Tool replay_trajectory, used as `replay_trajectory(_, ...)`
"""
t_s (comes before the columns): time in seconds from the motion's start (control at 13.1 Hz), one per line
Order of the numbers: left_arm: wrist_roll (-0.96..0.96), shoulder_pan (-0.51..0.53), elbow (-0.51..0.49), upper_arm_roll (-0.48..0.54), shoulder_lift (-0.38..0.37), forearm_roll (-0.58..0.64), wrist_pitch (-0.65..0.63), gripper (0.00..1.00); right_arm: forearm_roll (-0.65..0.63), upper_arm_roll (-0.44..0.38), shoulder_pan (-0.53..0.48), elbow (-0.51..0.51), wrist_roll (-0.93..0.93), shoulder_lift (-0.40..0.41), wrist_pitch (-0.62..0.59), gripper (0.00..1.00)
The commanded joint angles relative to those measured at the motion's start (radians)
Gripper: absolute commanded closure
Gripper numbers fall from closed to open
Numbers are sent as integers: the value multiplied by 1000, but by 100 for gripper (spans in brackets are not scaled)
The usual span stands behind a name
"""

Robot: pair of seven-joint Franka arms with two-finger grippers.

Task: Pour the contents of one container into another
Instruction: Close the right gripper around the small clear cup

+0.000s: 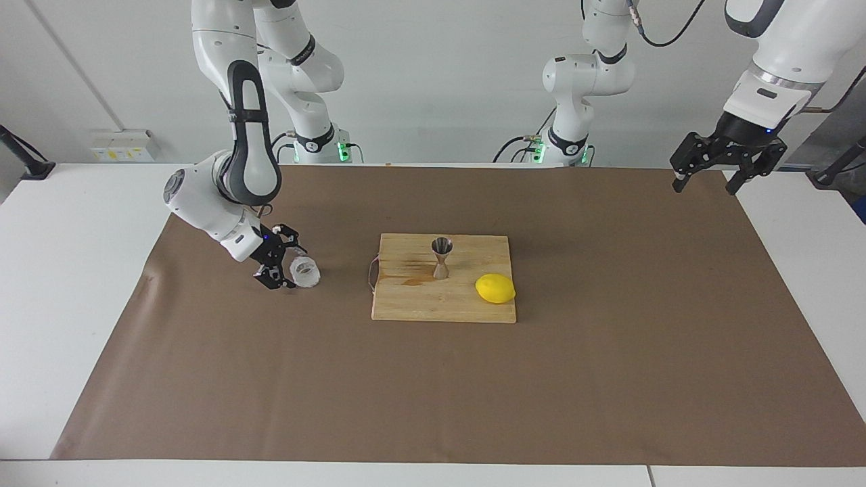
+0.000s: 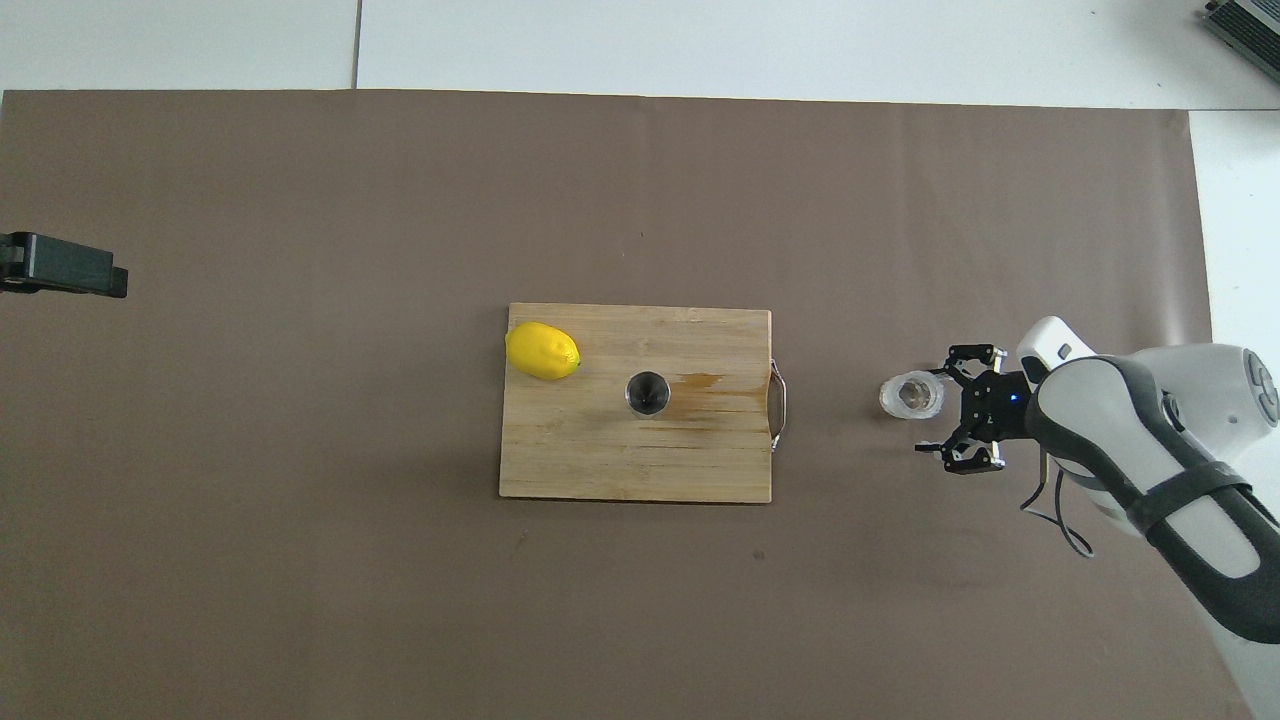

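Two-arm pouring setup on a white table [image 1: 67, 284] covered by a brown mat [image 1: 609, 352]. A wooden cutting board [image 1: 419, 301] lies at the middle of the mat, its metal handle [image 1: 371, 276] facing the right arm's end of the table. On the board stand 2 items: the steel jigger [image 1: 441, 258], upright on 1 of its cones near the board's centre, and a yellow lemon [image 1: 494, 289] lying at the corner toward the left arm's end and farther from the robots than the jigger. A darker wet-looking streak [image 2: 705, 381] marks the wood between the jigger and the handle.

The clear cup [image 1: 304, 272] stands upright on the mat, off the board, toward the right arm's end of the table and apart from the handle. The right gripper [image 1: 279, 264] is low over the mat just beside the cup, on the side away from the board; its fingers are spread apart, with the tips reaching alongside the cup wall, and whether they touch it cannot be told. The cup is not lifted.

The left gripper [image 1: 727, 166] hangs raised over the mat's edge at the left arm's end of the table, well apart from the board, fingers spread and holding nothing.
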Motion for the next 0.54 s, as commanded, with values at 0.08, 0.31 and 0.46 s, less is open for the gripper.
replay_trajectory(0.08, 9, -27, -22, 13, -25, 17, -8, 0, 53, 8, -1, 1, -48, 16, 20, 0)
replay_trajectory(0.31, 20, 17, -16, -30, -29, 20, -46, 0, 56, 11, 2, 1, -48, 16, 17, 0)
replay_trajectory(0.46, 60, 100, -16, -120, -29, 21, -89, 0, 79, 11, 23, 2, -49, 15, 15, 0)
